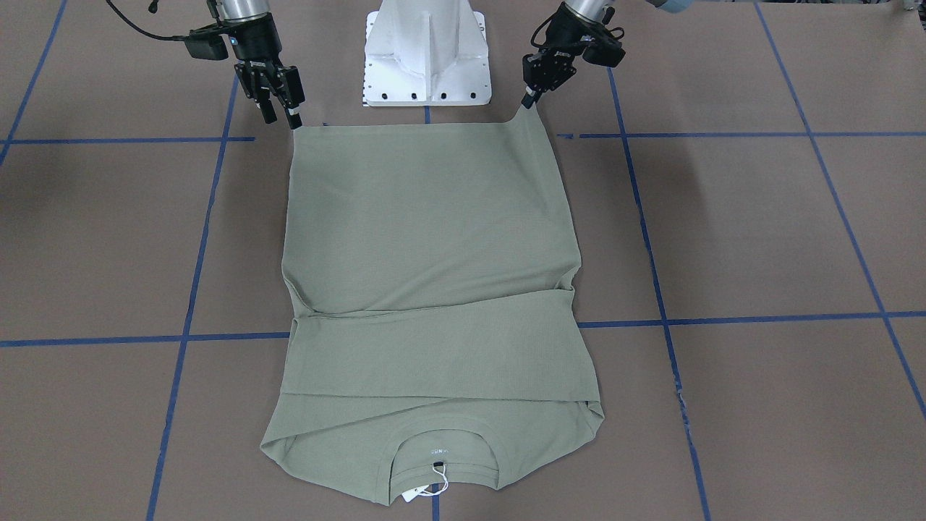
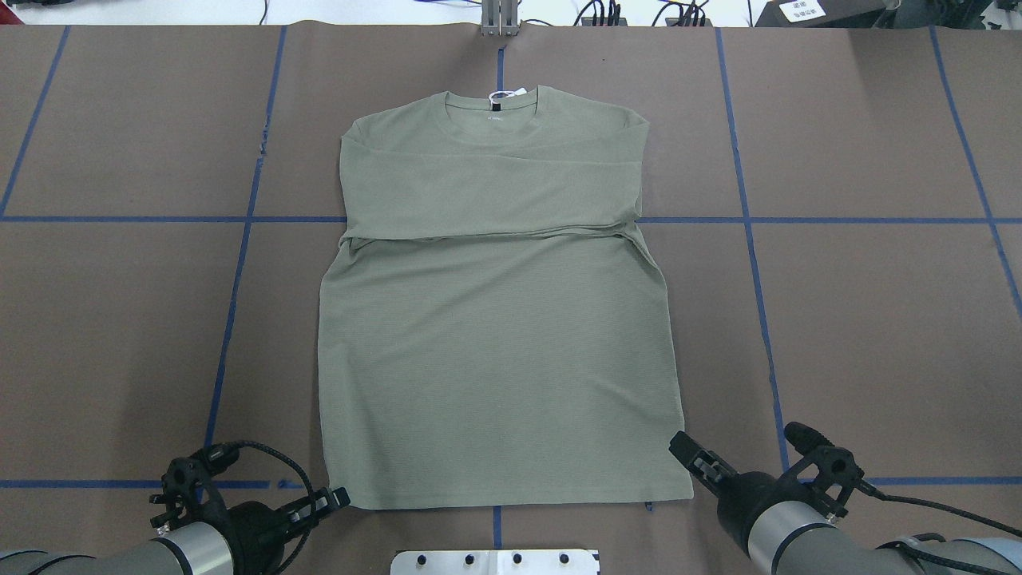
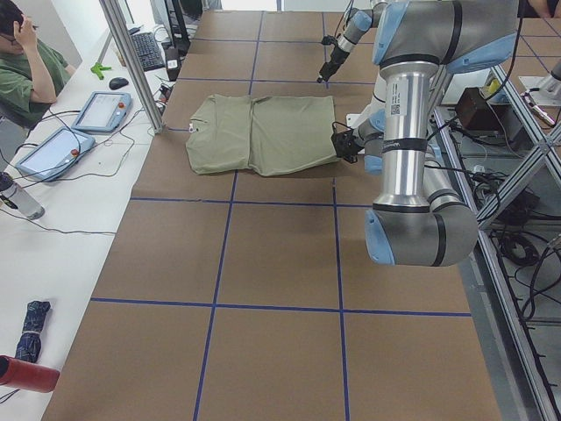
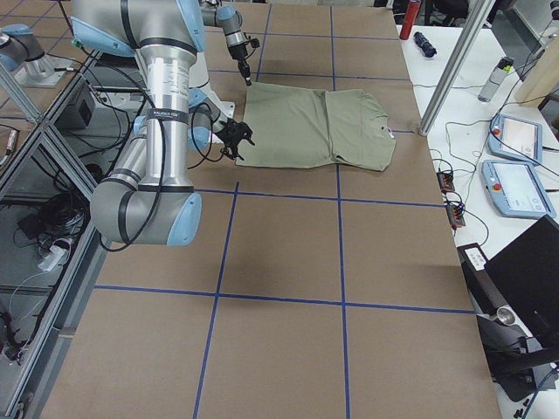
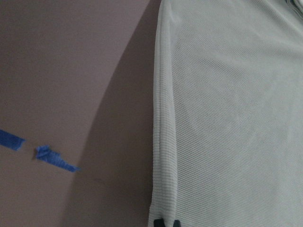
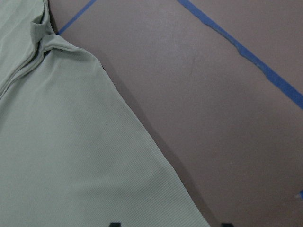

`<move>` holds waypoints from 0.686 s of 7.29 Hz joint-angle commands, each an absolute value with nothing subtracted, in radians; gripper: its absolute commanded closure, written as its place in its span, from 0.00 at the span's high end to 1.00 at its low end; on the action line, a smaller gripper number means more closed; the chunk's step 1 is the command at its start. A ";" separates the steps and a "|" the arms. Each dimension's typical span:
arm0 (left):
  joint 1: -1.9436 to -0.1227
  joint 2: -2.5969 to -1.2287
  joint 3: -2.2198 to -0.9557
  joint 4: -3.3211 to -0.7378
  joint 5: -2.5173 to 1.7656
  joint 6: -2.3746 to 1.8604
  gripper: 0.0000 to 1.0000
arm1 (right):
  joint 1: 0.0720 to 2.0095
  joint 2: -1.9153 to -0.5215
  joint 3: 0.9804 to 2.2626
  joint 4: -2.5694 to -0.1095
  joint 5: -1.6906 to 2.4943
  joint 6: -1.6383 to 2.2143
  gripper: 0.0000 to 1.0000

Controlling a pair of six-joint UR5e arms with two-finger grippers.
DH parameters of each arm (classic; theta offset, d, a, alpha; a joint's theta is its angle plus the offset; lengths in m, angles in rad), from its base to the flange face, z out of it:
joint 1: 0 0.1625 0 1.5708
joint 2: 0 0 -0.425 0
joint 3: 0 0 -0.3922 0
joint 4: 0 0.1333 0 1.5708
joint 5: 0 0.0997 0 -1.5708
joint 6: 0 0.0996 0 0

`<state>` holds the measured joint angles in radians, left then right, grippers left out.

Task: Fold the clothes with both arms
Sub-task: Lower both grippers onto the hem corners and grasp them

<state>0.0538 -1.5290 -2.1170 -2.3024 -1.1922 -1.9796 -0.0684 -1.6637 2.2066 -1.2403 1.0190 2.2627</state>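
The sage-green shirt point(image 1: 434, 231) point(image 2: 495, 343) lies flat on the brown table, neck away from the robot. Its sleeves are folded across the chest, and a white hang tag point(image 1: 416, 496) lies at the neck. My left gripper point(image 1: 530, 101) point(image 2: 339, 497) is at the hem's corner on its side, shut on that corner, which lifts slightly off the table. In the left wrist view the fingertips point(image 5: 158, 223) sit close together at the cloth's edge point(image 5: 161, 142). My right gripper point(image 1: 281, 116) point(image 2: 683, 447) stands open at the other hem corner, and in the right wrist view that corner point(image 6: 180, 198) lies between the wide-apart fingertips.
The white pedestal base point(image 1: 427, 58) stands just behind the hem, between the two arms. Blue tape lines point(image 2: 239, 263) mark a grid on the table. Along the far side, a person point(image 3: 26, 70) sits at a bench with tablets point(image 3: 101, 110).
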 commanded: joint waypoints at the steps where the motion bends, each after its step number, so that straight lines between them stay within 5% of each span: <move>1: 0.055 -1.549 -2.117 -2.304 -1.193 -1.989 0.00 | -0.086 -1.629 2.164 -1.255 1.019 2.289 0.76; 5: 0.054 -1.551 -2.117 -2.307 -1.192 -1.994 0.00 | -0.104 -1.595 2.131 -1.318 1.017 2.276 0.75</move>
<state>0.0540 -1.5505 -2.1174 -2.3068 -1.1921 -1.9937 -0.0988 -1.5990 2.1461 -1.3143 1.0199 2.2765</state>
